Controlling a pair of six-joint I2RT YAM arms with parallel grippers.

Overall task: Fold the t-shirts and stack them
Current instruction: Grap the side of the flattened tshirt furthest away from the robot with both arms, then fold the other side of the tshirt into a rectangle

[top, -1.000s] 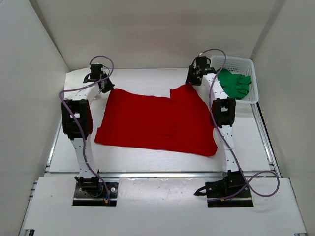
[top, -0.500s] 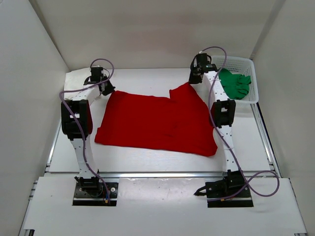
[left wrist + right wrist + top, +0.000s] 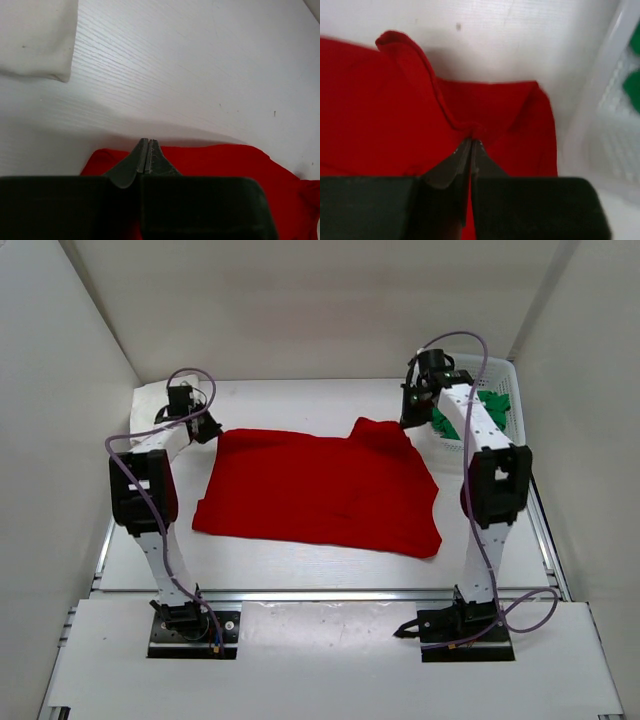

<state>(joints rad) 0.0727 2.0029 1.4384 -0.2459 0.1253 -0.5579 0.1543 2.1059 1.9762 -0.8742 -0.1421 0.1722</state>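
Red t-shirt (image 3: 320, 490) spread flat on the tabletop (image 3: 300, 570). Left claw (image 3: 147, 146) closed at its far-left corner, apparently nipping the hem. Right claw (image 3: 471, 145) closed on a raised fold at the far-right corner. Green t-shirt (image 3: 497, 410) lies in the basket (image 3: 500, 365); white t-shirt (image 3: 35, 35) at far left.

Plain white walls (image 3: 300, 300) enclose a white table (image 3: 300, 568) (faint wood grain), evenly lit.
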